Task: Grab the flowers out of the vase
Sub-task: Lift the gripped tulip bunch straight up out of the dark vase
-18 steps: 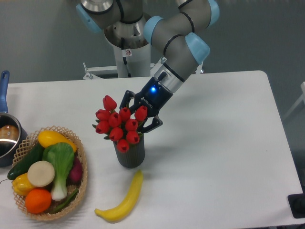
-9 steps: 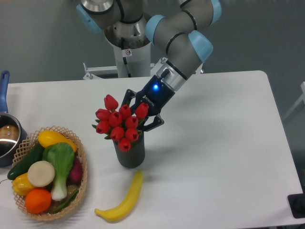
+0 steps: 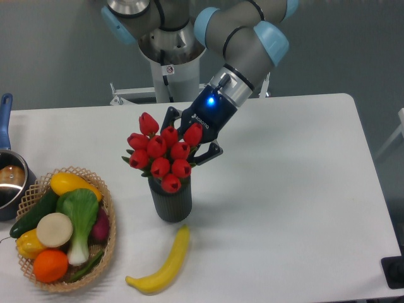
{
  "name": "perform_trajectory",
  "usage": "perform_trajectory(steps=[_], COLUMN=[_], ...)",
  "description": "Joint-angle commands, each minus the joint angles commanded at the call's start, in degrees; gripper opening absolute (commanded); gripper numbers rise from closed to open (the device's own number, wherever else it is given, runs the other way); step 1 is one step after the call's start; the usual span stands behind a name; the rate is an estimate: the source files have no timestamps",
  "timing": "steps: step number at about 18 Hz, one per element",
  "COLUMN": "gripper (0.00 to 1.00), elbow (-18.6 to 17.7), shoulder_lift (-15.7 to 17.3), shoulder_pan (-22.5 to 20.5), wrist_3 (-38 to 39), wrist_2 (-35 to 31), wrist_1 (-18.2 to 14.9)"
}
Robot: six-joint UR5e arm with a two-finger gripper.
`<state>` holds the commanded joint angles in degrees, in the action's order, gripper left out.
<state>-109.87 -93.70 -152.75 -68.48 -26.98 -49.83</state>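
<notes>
1. One view only: the black two-finger gripper (image 3: 187,146) is clamped on the bunch of red tulip flowers (image 3: 160,155) from behind.
2. Flowers sit over the dark grey ribbed vase (image 3: 170,200), mid-table.
3. Yellow banana (image 3: 161,264) lies near, wicker basket (image 3: 108,237) left.

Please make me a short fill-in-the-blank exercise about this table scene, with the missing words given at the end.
1. The flowers in the dark vase are ____ in colour.
2. In the picture, the banana lies on the table just below the ____.
3. The orange sits inside the woven ____.
4. The end effector shows a small ____ light.

Missing words: red; vase; basket; blue
</notes>
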Motion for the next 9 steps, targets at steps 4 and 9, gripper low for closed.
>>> perform_trajectory(steps=[4,9], gripper=[0.45,0.45], elbow=[2.5,2.6], shoulder_lift=[1.2,3.6], shoulder_pan=[0.1,-0.3], wrist_3=[7.0,8.4], wrist_2=[-0.6,-0.5], wrist_1=[0.0,-0.1])
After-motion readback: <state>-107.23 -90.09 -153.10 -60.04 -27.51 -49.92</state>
